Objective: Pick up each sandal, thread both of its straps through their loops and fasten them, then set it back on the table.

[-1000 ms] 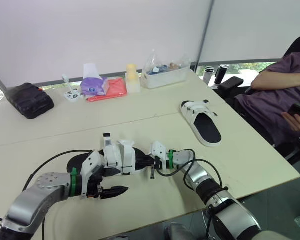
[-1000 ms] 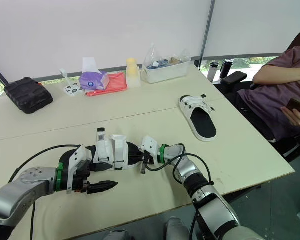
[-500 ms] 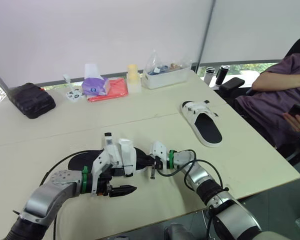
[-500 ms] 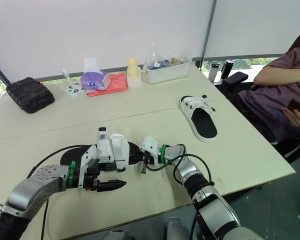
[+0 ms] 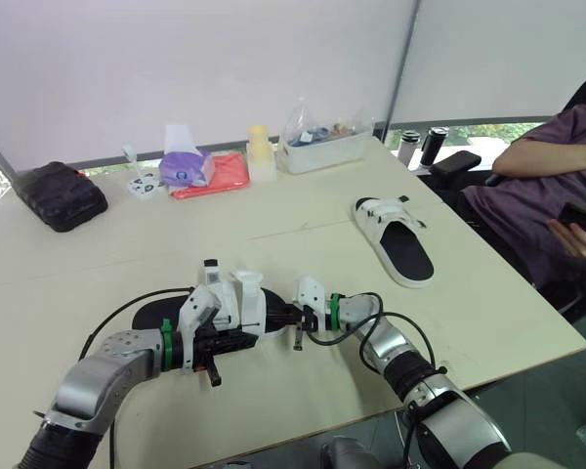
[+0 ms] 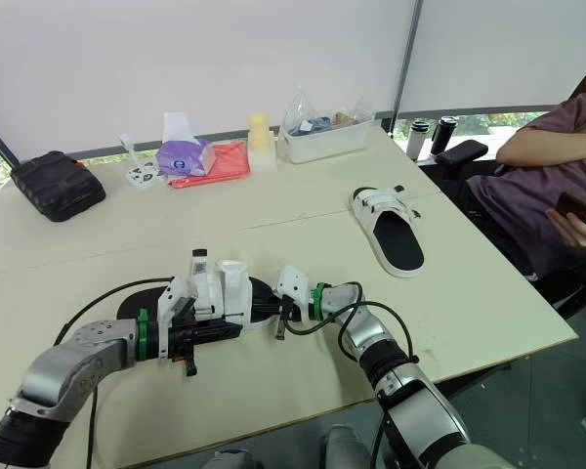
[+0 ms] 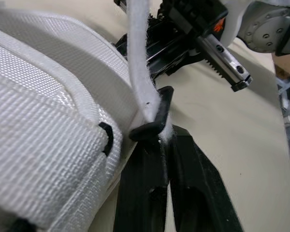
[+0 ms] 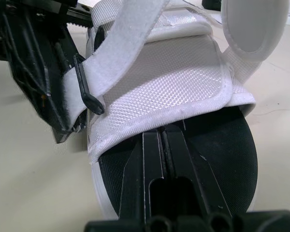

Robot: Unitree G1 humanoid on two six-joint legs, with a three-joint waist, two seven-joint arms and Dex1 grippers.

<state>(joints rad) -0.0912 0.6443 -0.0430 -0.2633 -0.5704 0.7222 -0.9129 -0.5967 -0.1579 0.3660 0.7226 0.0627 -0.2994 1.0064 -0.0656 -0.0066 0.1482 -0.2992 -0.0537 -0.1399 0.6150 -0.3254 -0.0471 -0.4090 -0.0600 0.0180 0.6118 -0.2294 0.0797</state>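
The near sandal [image 5: 236,305], white straps on a black sole, lies between my two grippers at the table's front. My left gripper [image 7: 164,140] is shut on a white strap [image 7: 137,58] right at its black loop [image 7: 152,123], on the side of the sandal nearest me [image 5: 236,339]. From the right, my right gripper [image 8: 163,133] is shut on top of the black sole [image 8: 222,145], its tips under the white upper [image 8: 159,82]. The second sandal [image 5: 396,239] lies flat at the right of the table, straps toward the far side.
Along the far side sit a black pouch [image 5: 59,195], a purple tissue pack [image 5: 184,168], a red cloth [image 5: 220,176], a yellow cup [image 5: 260,151] and a clear box [image 5: 327,147]. A person [image 5: 547,186] sits at the right holding a phone.
My left gripper swung in from beside the sandal's near edge and closed on the strap at its loop. The right gripper and the sandal held still.
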